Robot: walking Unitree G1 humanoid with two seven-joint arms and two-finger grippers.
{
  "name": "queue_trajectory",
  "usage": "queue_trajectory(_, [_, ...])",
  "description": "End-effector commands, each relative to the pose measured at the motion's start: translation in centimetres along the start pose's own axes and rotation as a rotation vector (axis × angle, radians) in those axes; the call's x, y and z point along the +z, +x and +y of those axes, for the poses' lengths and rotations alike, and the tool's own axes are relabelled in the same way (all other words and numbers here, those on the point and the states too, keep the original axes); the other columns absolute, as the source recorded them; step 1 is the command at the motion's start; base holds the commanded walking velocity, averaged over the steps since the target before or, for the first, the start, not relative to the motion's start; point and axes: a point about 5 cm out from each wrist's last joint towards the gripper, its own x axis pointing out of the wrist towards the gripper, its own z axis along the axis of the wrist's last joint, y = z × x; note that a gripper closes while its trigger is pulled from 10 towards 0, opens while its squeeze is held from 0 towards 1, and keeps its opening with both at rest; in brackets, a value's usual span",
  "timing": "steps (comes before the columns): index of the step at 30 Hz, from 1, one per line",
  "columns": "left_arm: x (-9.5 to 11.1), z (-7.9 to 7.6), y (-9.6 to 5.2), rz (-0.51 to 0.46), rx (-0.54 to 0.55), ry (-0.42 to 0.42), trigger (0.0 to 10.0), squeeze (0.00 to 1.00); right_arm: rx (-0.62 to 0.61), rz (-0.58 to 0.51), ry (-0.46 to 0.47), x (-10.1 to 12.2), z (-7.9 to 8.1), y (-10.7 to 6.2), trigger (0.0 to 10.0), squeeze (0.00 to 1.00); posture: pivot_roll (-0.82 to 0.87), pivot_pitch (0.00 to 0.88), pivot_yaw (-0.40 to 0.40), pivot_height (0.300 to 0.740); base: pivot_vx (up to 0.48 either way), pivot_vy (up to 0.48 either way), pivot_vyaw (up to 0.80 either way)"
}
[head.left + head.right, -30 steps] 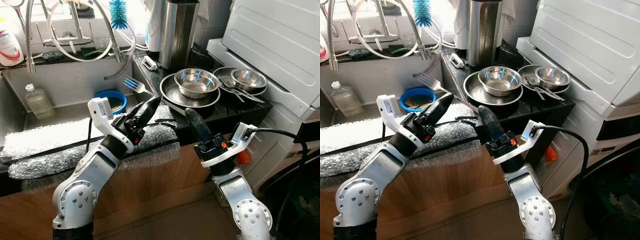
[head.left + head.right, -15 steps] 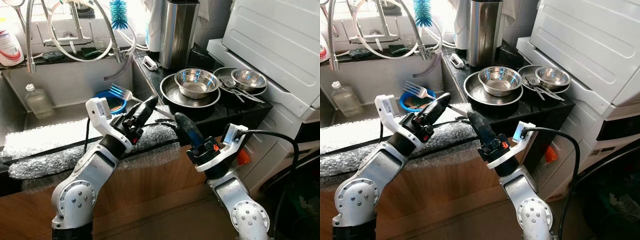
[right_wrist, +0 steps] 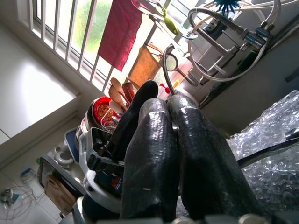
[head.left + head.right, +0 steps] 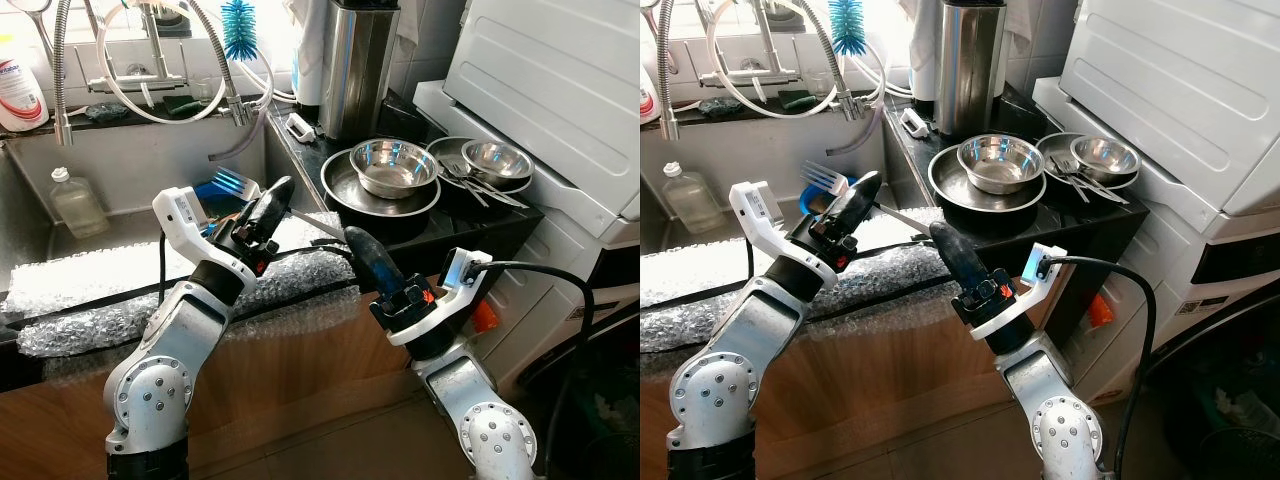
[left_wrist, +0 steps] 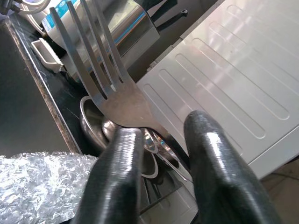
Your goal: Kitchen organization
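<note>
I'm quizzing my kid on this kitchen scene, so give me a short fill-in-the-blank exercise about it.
1. The right hand holds a metal ____.
2. The brush hanging above the sink is ____ in colour.
3. The larger steel bowl sits in a ____.

Missing words: fork; blue; pan

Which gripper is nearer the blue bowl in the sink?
Left. The left gripper, open beside a fork, is right beside the blue bowl over the sink edge; the right gripper is farther off, toward the counter.
</note>
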Motion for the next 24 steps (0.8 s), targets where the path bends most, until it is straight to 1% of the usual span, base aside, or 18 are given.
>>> queue_trajectory(1, [0.14,0.04,0.3,-0.01,0.007,0.006,0.0,0.0,0.01,0.02,-0.026,0.0,0.36,-0.04,10.0,0.0,-0.03,0.0,-0.078,0.727,0.0,0.0,0.0])
queue_trajectory(6, [0.15,0.03,0.36,-0.016,0.008,0.002,0.0,0.0,0.013,0.025,-0.035,-0.05,0.4,0.0,10.0,0.0,-0.03,0.0,-0.078,0.727,0.0,0.0,0.0])
queue_trajectory(12, [0.52,0.14,0.42,-0.047,0.027,-0.023,0.0,0.0,0.008,0.019,-0.035,0.07,0.34,-0.07,10.0,0.0,-0.03,0.0,-0.077,0.727,0.0,0.0,0.0])
queue_trajectory(19, [0.56,0.16,0.42,-0.05,0.028,-0.027,0.0,0.0,0.007,0.019,-0.035,0.06,0.32,-0.08,10.0,0.0,-0.03,0.0,-0.077,0.727,0.0,0.0,0.0])
queue_trajectory(20, [0.83,0.24,0.43,-0.071,0.037,-0.054,0.0,0.0,0.013,0.019,-0.025,0.01,0.37,-0.1,10.0,1.0,-0.03,0.0,-0.076,0.727,0.0,0.0,0.0])
queue_trajectory(24, [1.01,0.38,0.47,-0.082,0.048,-0.062,0.0,0.0,0.016,0.02,-0.022,-0.04,0.41,-0.11,10.0,1.0,-0.03,0.0,-0.075,0.727,0.0,0.0,0.0])
